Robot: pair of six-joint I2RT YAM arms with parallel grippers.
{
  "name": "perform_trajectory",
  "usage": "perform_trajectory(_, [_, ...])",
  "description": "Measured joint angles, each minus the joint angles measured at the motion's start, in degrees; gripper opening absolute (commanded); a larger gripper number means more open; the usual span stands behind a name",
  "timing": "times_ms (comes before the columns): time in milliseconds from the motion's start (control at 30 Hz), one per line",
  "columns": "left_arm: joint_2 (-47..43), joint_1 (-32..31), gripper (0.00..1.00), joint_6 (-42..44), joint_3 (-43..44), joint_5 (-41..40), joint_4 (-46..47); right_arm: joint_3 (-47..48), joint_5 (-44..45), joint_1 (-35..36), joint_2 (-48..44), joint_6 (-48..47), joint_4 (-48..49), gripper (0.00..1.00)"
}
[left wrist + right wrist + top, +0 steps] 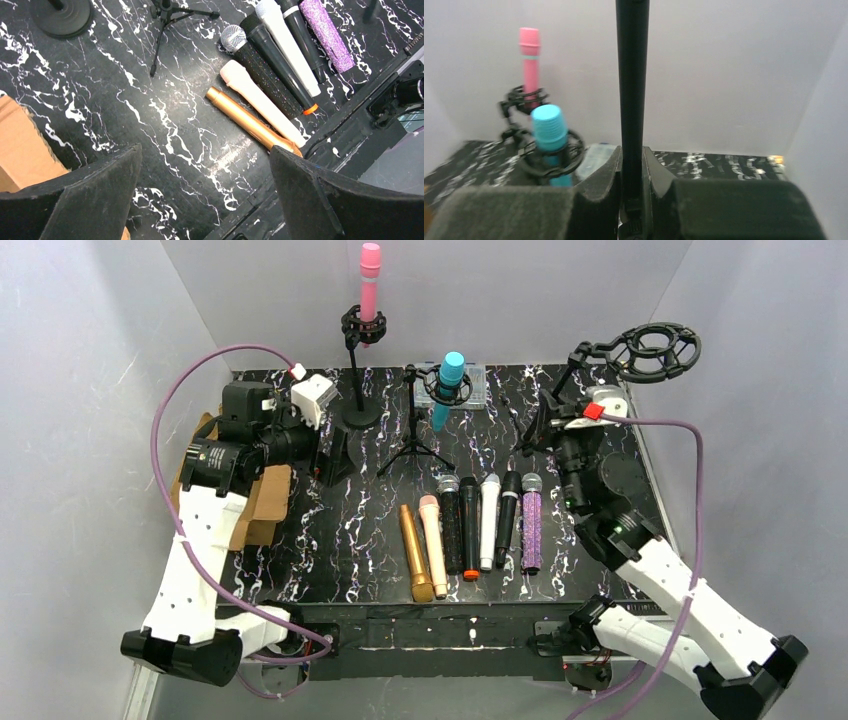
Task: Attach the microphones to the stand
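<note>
A pink microphone point(370, 280) stands in the round-base stand's mount, and a teal one point(448, 385) sits in the tripod stand's mount. The third stand's shock mount point(657, 348) at the back right is empty. My right gripper point(632, 170) is shut on that stand's black pole point(631, 90). Several microphones lie in a row on the table: gold point(250, 122), peach point(260, 100), black glitter point(450, 525), black with an orange ring point(469, 528), white point(488, 522), black point(508, 518) and purple glitter point(531, 523). My left gripper point(205, 155) hangs open and empty over the table, left of the row.
A cardboard box point(262, 505) lies at the table's left edge under my left arm. A clear plastic box point(478, 380) sits at the back behind the tripod. Grey walls close in the table point(350, 530) on three sides.
</note>
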Motion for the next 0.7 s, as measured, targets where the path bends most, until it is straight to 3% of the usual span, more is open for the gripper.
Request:
perform_trajectory(167, [-1.64,0.07,0.99,-1.16,0.02,-1.68,-2.82,0.04,-9.88,2.89,-3.72,8.44,-9.94,0.01])
perform_trajectory(367, [-2.21,0.55,0.99,-1.88,0.02,-4.17,-5.27,0.07,-19.02,14.08,2.01,12.28,-15.98,0.01])
perform_trajectory(500, [-2.60,0.81,0.99,-1.42,0.35,-5.84,-7.32,0.50,-19.37,25.24,7.65,11.47,-15.69,0.01])
perform_trajectory(700, [-3.52,1.14,0.99,-0.63,1.53,-8.13,-9.70,2.10,-19.50,32.28,17.11,10.25,-8.31,0.01])
